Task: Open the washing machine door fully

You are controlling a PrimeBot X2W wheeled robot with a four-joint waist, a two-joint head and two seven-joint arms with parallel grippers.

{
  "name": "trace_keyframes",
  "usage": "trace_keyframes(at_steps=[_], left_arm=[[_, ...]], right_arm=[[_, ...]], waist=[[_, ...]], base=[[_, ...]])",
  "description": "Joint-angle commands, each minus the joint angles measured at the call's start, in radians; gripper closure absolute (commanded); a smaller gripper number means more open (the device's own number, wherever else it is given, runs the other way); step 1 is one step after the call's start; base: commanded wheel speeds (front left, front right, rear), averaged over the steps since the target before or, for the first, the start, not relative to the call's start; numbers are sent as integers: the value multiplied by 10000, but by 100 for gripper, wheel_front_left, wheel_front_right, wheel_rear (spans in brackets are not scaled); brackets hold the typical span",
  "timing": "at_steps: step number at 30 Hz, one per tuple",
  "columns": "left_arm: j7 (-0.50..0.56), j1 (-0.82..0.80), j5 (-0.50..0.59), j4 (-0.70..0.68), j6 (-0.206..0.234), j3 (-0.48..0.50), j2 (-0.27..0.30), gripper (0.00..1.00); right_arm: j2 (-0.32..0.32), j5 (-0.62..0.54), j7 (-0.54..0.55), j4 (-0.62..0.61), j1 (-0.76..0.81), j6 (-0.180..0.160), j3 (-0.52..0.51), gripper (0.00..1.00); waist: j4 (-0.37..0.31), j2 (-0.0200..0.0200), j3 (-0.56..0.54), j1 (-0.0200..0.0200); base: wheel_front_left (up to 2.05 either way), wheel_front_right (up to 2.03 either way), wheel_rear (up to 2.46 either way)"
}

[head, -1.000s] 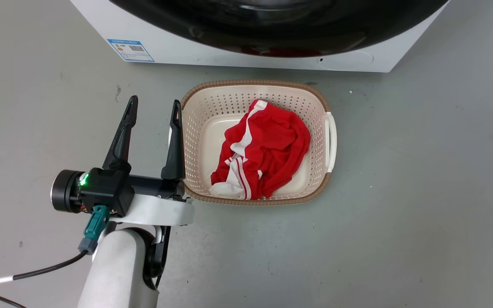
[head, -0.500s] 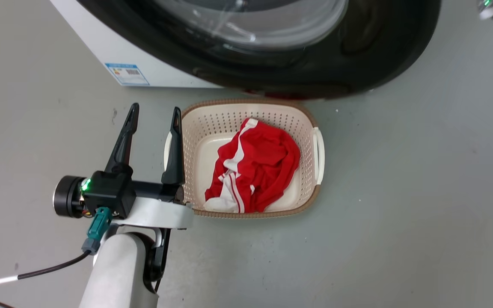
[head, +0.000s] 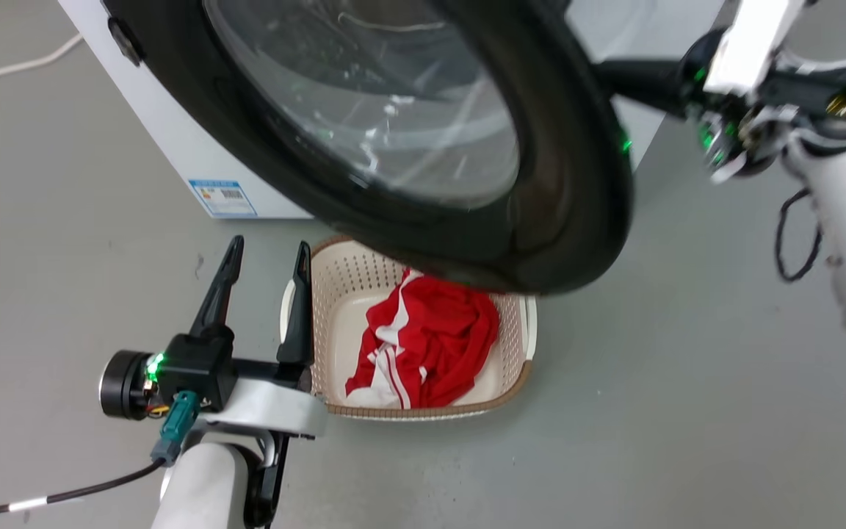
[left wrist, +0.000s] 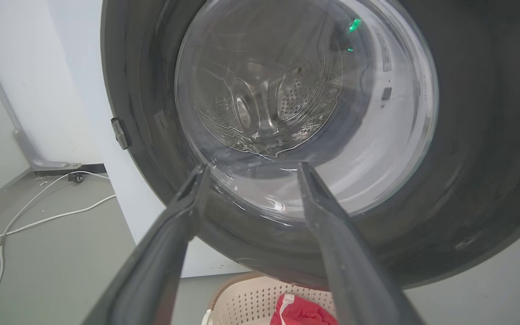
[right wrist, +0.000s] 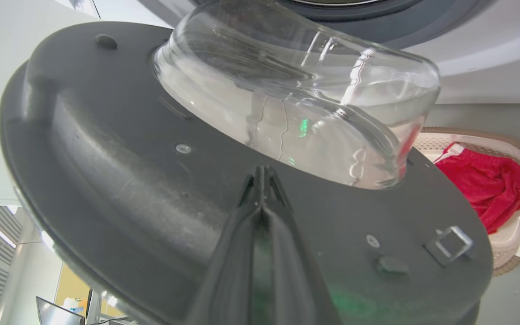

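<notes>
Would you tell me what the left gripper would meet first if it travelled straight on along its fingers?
Probably the washing machine door, near its glass window's lower edge; depth is unclear.

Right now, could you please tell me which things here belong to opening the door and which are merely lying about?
Part of the job:
washing machine door, partly open
washing machine
right gripper, shut, pointed at the door's inner face

Just there:
left gripper, open, holding nothing
laundry basket
red garment inside it
white cable on the floor
</notes>
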Motion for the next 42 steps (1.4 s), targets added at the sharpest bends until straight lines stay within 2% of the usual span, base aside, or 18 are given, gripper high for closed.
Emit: trace_keyframes(at_steps=[1,21,33,36,42], left_arm=[[-26,165,71,51,-54,6,35,0],[-26,993,-101,342,-98,-45,-2,0],[-26,1139,-148,387,-67,-56,-16,0],[-25,1160,-191,389,-69,-44,-18,0],[-26,1266,-270,352,11,0,-23,0]], right_arm=[[204,33,48,-169,406,0,109,100],[1363,402,258,-1908,2849,2,723,100],[1669,597,257,-2318,3403,0,994,100],[1636,502,-170,-2462,3487,0,845,100],[1432,179,-2025,-2533,3924,0,160,100]], waist=[[-27,0,-289,0],[164,0,-1585,0],[168,0,-1795,0],[139,0,-1828,0],[24,0,-1923,0]], base=[[0,0,0],[0,0,0],[0,0,0],[0,0,0],[0,0,0]])
